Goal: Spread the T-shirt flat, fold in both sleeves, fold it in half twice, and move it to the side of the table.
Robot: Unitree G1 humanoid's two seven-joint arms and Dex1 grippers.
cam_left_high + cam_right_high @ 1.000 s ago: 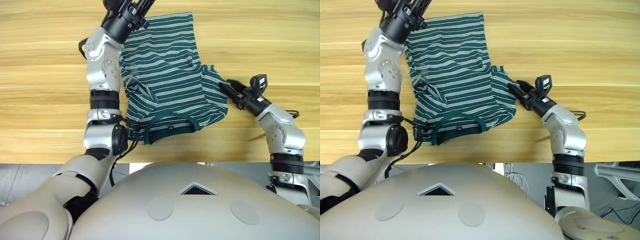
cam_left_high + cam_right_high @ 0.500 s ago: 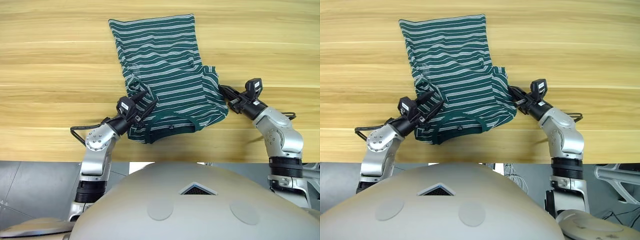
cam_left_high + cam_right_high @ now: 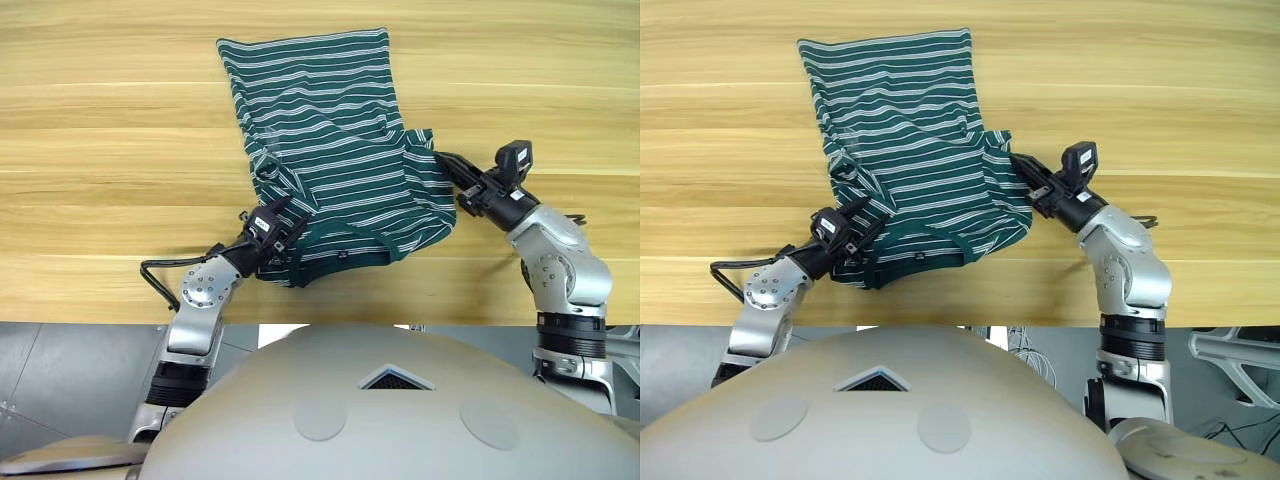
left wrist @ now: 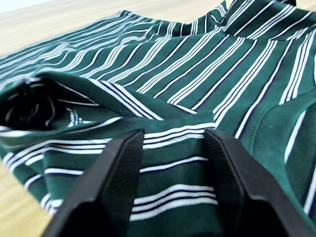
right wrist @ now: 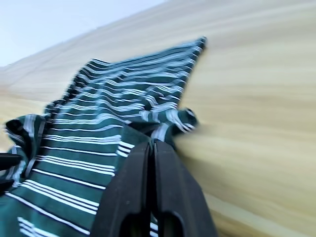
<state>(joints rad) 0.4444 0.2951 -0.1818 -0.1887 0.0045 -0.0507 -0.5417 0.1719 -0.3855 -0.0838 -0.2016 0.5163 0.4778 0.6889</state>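
The green striped T-shirt (image 3: 320, 110) lies on the wooden table (image 3: 100, 150), its far hem spread out and its near part rumpled, with folds at both shoulders. My left gripper (image 3: 290, 222) is open at the shirt's near-left corner. In the left wrist view its fingers (image 4: 123, 163) stand apart over bunched fabric (image 4: 173, 163). My right gripper (image 3: 442, 160) is at the shirt's right sleeve edge. In the right wrist view its fingers (image 5: 143, 173) are pressed together with the sleeve hem (image 5: 165, 129) at their tips.
Bare wood stretches to the left and right of the shirt. The table's near edge (image 3: 80, 322) runs just behind both arms, with grey floor (image 3: 60, 380) below it.
My left arm has come back from the shirt's far-left corner to its near-left corner, leaving the far hem flat. My right gripper has moved a little farther along the right sleeve.
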